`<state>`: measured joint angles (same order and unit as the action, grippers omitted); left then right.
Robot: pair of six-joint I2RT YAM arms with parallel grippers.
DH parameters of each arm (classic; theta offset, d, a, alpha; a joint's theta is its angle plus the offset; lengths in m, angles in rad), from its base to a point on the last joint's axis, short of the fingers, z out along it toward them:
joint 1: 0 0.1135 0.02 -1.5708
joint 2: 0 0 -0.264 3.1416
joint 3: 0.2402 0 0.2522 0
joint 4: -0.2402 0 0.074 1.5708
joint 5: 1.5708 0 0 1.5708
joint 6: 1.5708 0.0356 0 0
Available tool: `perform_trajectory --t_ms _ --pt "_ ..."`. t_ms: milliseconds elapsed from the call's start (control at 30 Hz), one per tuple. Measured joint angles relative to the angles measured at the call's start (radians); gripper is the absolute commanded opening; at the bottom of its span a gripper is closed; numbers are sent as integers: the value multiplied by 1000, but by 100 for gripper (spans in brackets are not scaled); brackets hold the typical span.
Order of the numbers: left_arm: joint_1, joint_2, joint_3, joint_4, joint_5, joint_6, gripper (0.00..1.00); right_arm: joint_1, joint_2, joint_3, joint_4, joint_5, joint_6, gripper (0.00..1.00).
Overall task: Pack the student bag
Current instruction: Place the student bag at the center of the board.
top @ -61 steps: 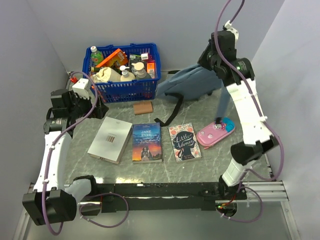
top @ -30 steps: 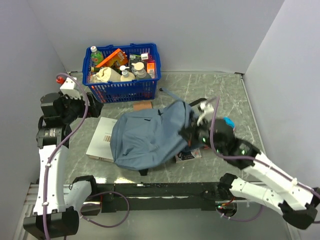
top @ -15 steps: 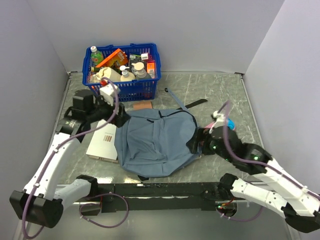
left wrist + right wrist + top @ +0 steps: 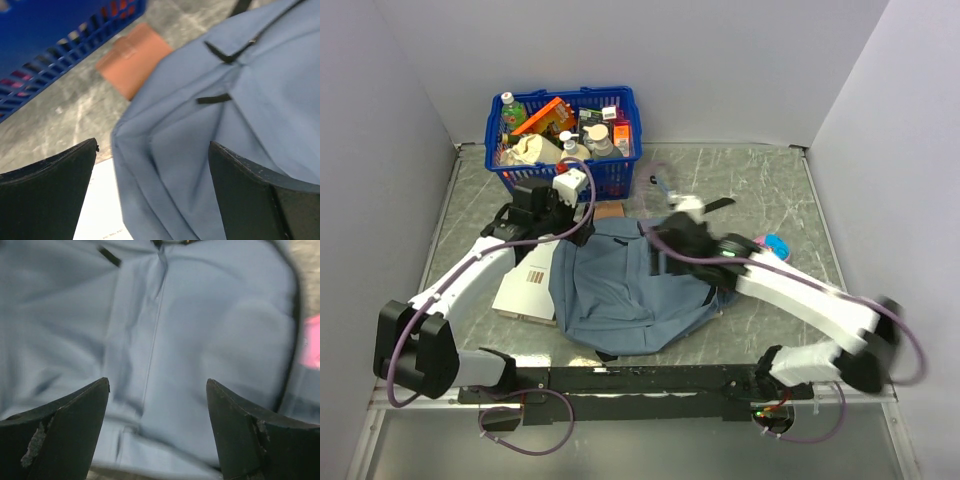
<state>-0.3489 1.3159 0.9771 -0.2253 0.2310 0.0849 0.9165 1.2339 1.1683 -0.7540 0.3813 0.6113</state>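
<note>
The backpack (image 4: 620, 295) overlies one edge of the white book (image 4: 523, 288). The right arm (image 4: 800, 295) conceals most of the pink case (image 4: 772, 243).

My white left arm (image 4: 470, 275), black at the joints, reaches forward and inward from its base. My black two-finger left gripper (image 4: 152, 147) tilts downward, fingers spread wide. My white right arm (image 4: 800, 290) sweeps leftward across the middle. My black right gripper (image 4: 157, 381) points down, fingers parted wide, gripping nothing.
</note>
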Motion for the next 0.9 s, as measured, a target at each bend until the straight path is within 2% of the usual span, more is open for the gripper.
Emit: perform_trajectory --t_ms 133,233,400,600,767,833,900 --pt "3 -3 -57 84 -89 -21 84 29 240 49 38 34 -32 79" --pt "44 -4 -111 152 -127 -75 87 43 313 51 87 60 -45 77" --pt "150 -4 -142 161 -108 -126 92 60 393 79 179 97 -60 76" --pt "146 -65 -212 154 -21 -130 93 66 526 154 228 137 -67 66" --pt "145 -89 -243 146 19 -131 99 67 610 191 237 169 -61 61" --pt "145 -89 -253 146 23 -130 99 67 626 192 237 173 -54 59" --pt "145 -85 -263 145 23 -126 95 68 632 192 239 177 -46 58"
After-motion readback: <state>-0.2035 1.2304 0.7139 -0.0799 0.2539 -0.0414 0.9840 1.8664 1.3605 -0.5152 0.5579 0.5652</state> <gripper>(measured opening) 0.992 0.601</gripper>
